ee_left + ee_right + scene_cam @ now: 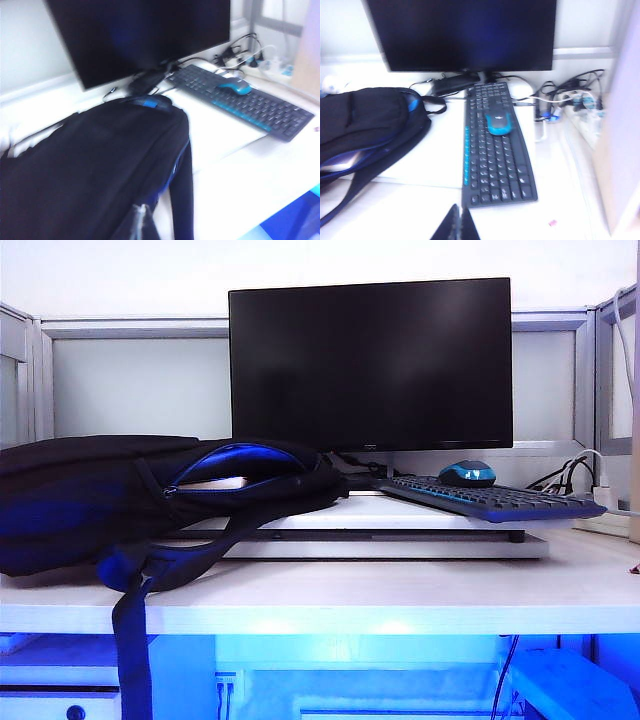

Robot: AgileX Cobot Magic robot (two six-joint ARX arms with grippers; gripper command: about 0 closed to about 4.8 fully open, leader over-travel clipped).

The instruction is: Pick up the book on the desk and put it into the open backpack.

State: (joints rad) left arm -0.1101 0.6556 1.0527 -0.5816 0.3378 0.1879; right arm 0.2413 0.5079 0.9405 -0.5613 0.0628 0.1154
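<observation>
Book [215, 482] sits inside the backpack [90, 495]: a pale edge shows through the blue-lined opening in the exterior view, nothing white lies loose on the desk [350, 600]. Task looks essentially done from that.

Left to right in the exterior view:
- backpack lies on its side at the left, mouth facing the middle, one strap hanging over the desk's front edge. Opening still unzipped.
- monitor [370, 360] stands behind centre, screen dark.
- platform [400, 540] under the backpack's right end and the keyboard [490, 500]; mouse [467, 473] rests on top of the keyboard.
- cables and power strip [600, 495] at far right.

Neither arm shows in the exterior view.

Left gripper [142, 222]: fingertips pressed together, empty, above the backpack's dark back panel, apart from it.
Right gripper [456, 225]: clenched too, nothing between the tips, above the desk just in front of the keyboard's near end. The right wrist view also catches a pale sliver [340, 162] in the backpack's mouth, likely the book.

Remaining: nothing obvious. How deep the book sits is not visible, so can't rule out it slipping toward the opening.
</observation>
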